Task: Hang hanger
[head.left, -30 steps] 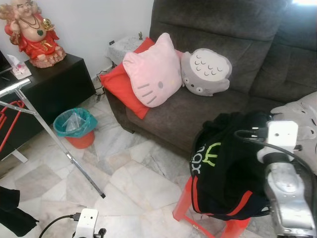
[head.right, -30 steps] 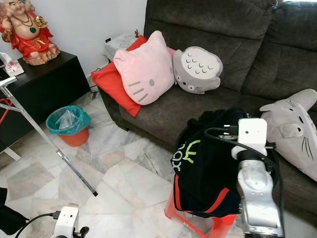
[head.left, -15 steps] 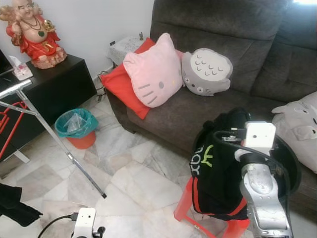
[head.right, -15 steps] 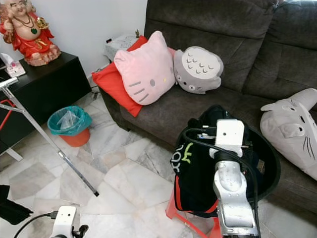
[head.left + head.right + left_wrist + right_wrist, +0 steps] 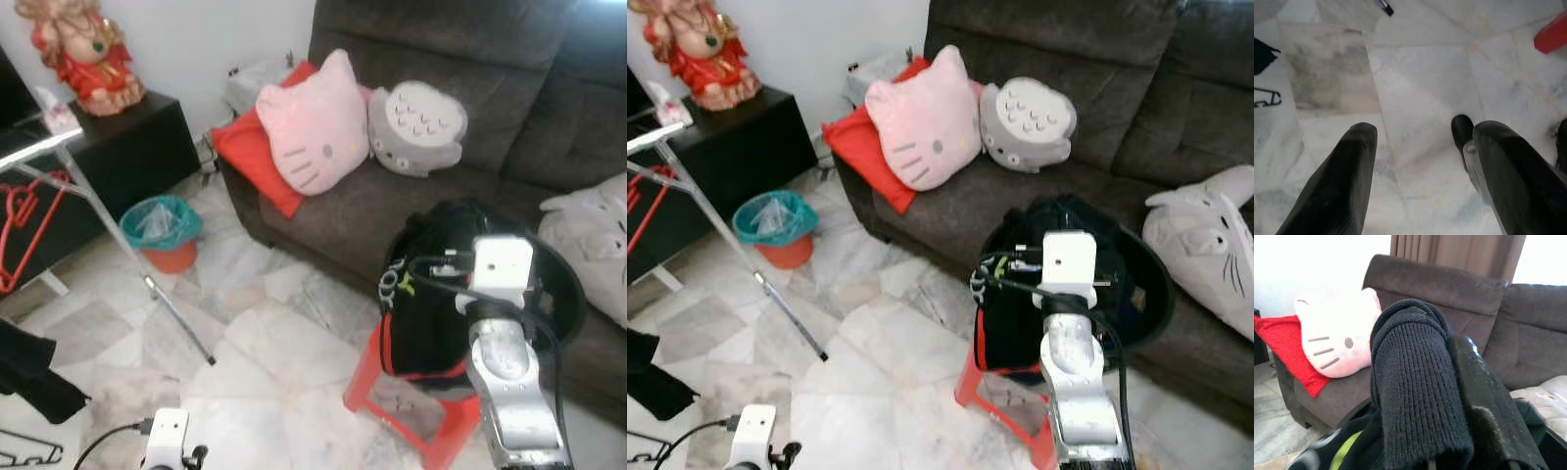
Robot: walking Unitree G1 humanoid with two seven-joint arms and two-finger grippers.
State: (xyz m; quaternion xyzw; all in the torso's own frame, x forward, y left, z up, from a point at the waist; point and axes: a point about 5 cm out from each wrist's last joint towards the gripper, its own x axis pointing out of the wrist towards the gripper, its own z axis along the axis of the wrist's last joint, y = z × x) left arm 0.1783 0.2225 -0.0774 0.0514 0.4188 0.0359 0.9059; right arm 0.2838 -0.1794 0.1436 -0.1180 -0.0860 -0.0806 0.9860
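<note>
A living room with a pale marble tile floor [image 5: 265,362] and a dark brown fabric sofa [image 5: 509,127] against a white wall. On the sofa's left end lie a pink cat-face cushion [image 5: 313,127], a red pillow [image 5: 250,152] behind it and a grey round plush [image 5: 416,127].

Compared with a second ago, the view has swung towards the left of the room, bringing more of the silver metal clothes rack [image 5: 98,225] into sight, with red plastic hangers [image 5: 24,230] on its left side. The robot's right arm has drawn inward, carrying a black knitted garment with green lettering and red trim [image 5: 416,313] above a red plastic stool [image 5: 416,416] and a black round basket [image 5: 563,294]. This suggests the robot is turning towards the rack, so the hanging step is not yet done.

The right wrist view shows what the head views hide: the right gripper [image 5: 1449,396] has its jaws pinching the thick black knit. Whether a hanger sits inside the garment cannot be told. The left wrist view shows the left gripper [image 5: 1420,166] hanging low over the floor, jaws spread and empty, and a thin black hanger [image 5: 1266,98] lying on the tiles beside black cloth [image 5: 34,372].
</note>
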